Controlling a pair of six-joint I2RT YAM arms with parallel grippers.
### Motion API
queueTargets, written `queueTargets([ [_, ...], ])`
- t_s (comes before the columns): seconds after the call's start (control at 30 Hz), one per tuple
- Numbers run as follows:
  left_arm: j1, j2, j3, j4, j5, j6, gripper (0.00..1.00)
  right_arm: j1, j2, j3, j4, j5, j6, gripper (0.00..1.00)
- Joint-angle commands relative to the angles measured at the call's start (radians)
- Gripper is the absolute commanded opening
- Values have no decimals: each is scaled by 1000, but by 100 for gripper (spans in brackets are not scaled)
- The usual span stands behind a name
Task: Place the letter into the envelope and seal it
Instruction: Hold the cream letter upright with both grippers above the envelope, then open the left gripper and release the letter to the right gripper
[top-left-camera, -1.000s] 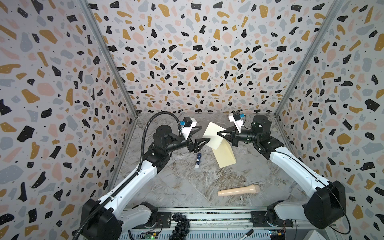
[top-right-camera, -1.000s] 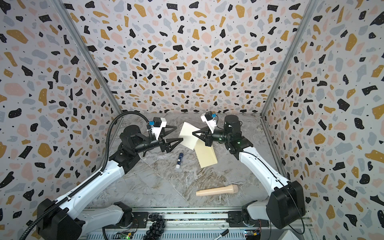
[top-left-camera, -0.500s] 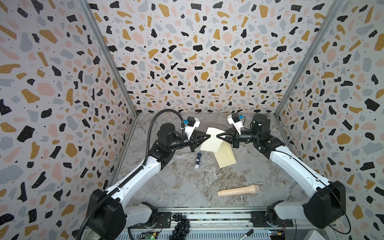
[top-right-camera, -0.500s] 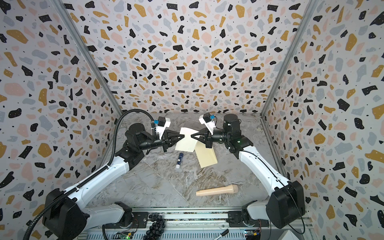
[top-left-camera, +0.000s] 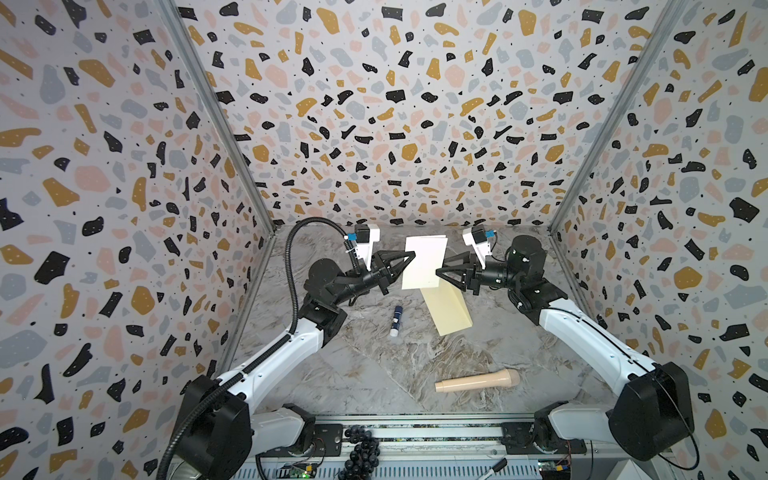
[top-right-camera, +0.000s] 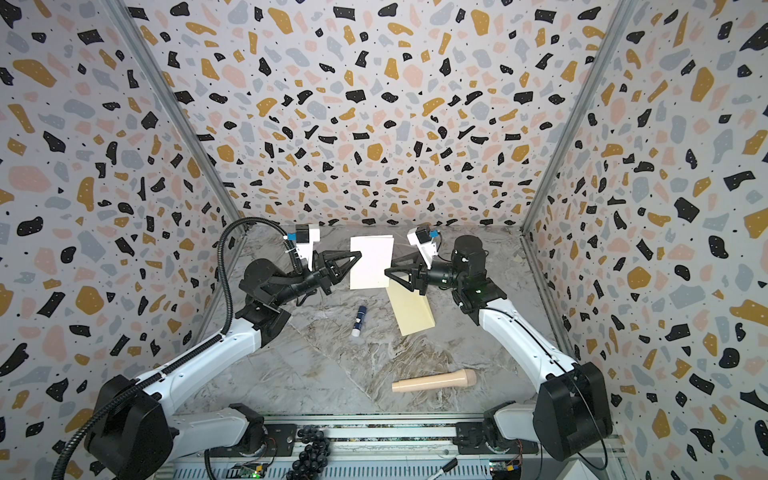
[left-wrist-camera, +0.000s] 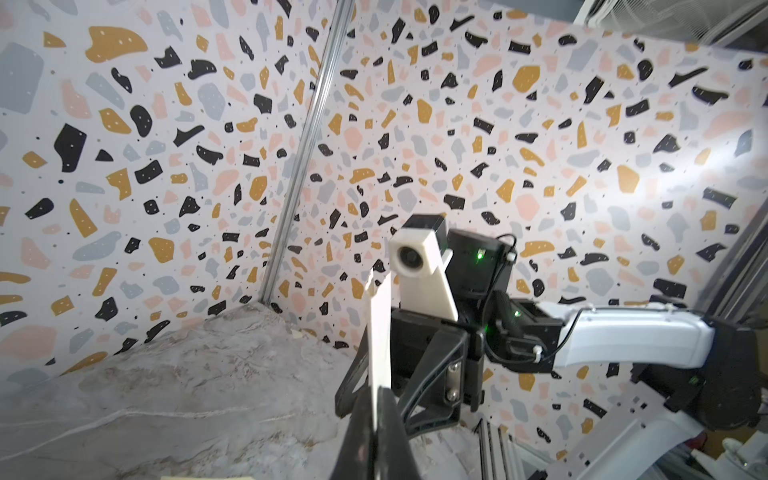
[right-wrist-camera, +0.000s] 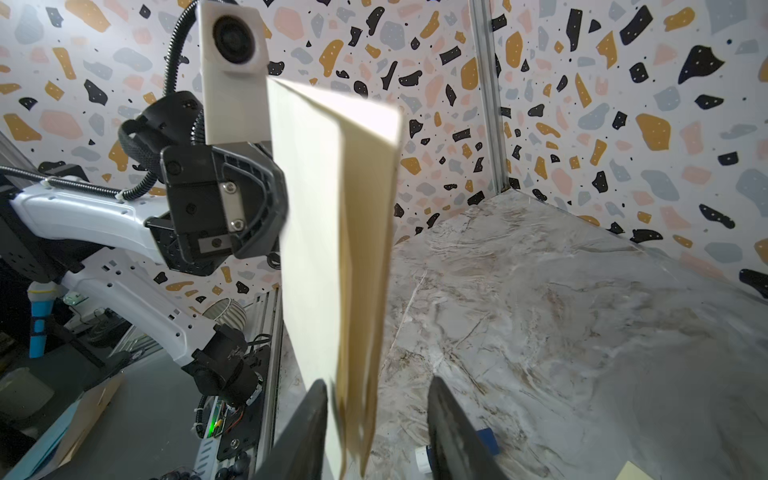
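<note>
The letter (top-left-camera: 424, 264) (top-right-camera: 372, 262) is folded, white outside and tan inside, and hangs upright in the air above the table's far middle. My left gripper (top-left-camera: 409, 257) (top-right-camera: 356, 257) is shut on its left edge; in the left wrist view the sheet (left-wrist-camera: 380, 332) stands edge-on, pinched at the gripper (left-wrist-camera: 378, 392). My right gripper (top-left-camera: 439, 272) (top-right-camera: 388, 272) (right-wrist-camera: 376, 424) is open, its fingers on either side of the letter's (right-wrist-camera: 332, 208) lower right edge without clamping it. The pale yellow envelope (top-left-camera: 449, 311) (top-right-camera: 411, 311) lies flat on the table below.
A blue-and-white glue stick (top-left-camera: 397, 321) (top-right-camera: 359, 321) lies left of the envelope. A beige wooden handle (top-left-camera: 478, 381) (top-right-camera: 434, 381) lies near the front edge. Speckled walls close in the back and both sides of the marble table (top-left-camera: 365, 374).
My left gripper has moved in and shut on the letter's left edge. The right gripper, shut on the letter before, has opened. The letter has turned more upright.
</note>
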Motion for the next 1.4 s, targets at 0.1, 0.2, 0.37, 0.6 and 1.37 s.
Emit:
queueTargets([
  [0.1, -3, -22, -14, 224, -57, -153, 0, 0, -16, -39, 287, -90, 221, 46],
  [0.2, -7, -18, -20, 244, -64, -175, 0, 9, -9, -37, 318, -91, 243, 47],
  [0.37, -16, -8, -26, 265, -76, -195, 0, 44, 21, -6, 346, -91, 275, 51],
  [0.6, -23, -3, -37, 269, -83, -193, 0, 77, 46, 3, 455, -57, 360, 43],
  [1.37, -36, -32, -47, -103, -192, 76, 59, -20, -31, 87, -140, 297, -19, 0],
])
